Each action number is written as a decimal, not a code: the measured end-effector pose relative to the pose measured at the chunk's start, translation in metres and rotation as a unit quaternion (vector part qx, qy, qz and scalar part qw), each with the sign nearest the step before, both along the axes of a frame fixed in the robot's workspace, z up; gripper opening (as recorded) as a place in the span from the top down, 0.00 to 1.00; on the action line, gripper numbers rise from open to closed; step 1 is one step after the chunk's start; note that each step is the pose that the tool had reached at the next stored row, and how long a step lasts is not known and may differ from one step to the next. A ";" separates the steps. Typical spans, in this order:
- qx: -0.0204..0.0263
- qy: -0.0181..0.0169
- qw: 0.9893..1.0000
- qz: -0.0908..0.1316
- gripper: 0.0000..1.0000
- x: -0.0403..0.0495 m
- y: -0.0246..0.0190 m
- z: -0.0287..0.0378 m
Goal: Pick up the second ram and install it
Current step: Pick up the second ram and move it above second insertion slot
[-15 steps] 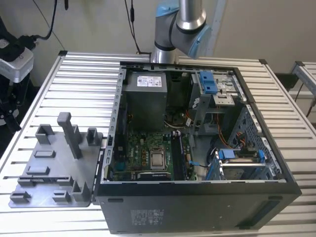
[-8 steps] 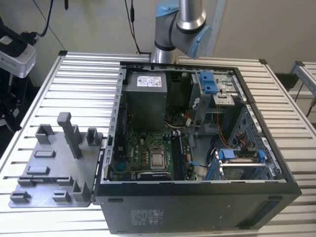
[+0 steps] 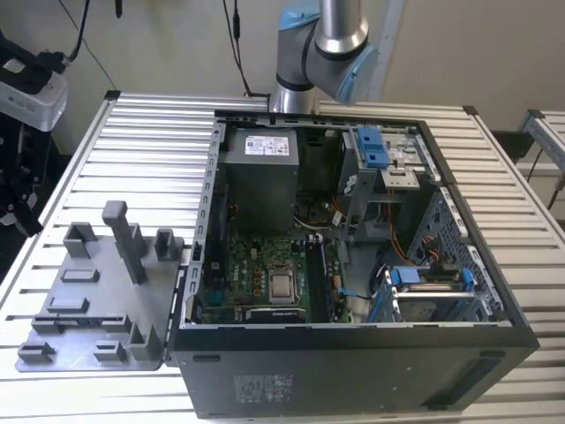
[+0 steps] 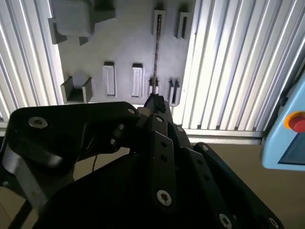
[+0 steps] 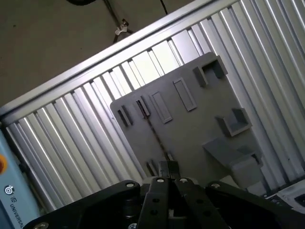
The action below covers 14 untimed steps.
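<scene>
Grey tray (image 4: 124,52) lies flat on the slatted metal table (image 4: 224,62), seen from above in both wrist views. Standing on edge in it is the ram (image 4: 156,52), a thin dark line, each end seated in a small slot holder. Chips can't be made out from this angle. The first wrist view gives the same read: ram (image 5: 153,131) edge-on, spanning two slot holders on the tray (image 5: 200,124), with other empty-looking slots just beside it.

My claw (image 4: 155,101) hangs well above the tray, its tips lined up with the ram's near end in the second wrist view. In the first wrist view my claw (image 5: 168,168) sits on that same line. The pads (image 5: 163,168) look drawn together, with nothing gripped between them. They are apart from the ram, no contact.

A pale blue box (image 4: 286,138) with a red button sits past the table edge.

Exterior view: my arm (image 3: 331,40) rises out of frame behind the open case (image 3: 353,371). The tray (image 3: 97,309) is on the table (image 3: 150,124) just beside the case, at the exterior view's left, with grey posts (image 3: 124,238) upright on it. The case lies on its side with the green board (image 3: 265,274) exposed inside.
</scene>
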<state>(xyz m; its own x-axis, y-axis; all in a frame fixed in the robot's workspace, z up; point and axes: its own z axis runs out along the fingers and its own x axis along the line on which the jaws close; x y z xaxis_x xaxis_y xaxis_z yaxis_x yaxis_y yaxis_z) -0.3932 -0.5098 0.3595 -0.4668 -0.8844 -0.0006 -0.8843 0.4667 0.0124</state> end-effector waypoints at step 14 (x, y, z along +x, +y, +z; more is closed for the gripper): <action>0.000 0.000 0.992 0.125 0.89 -0.0001 0.0007 -0.0008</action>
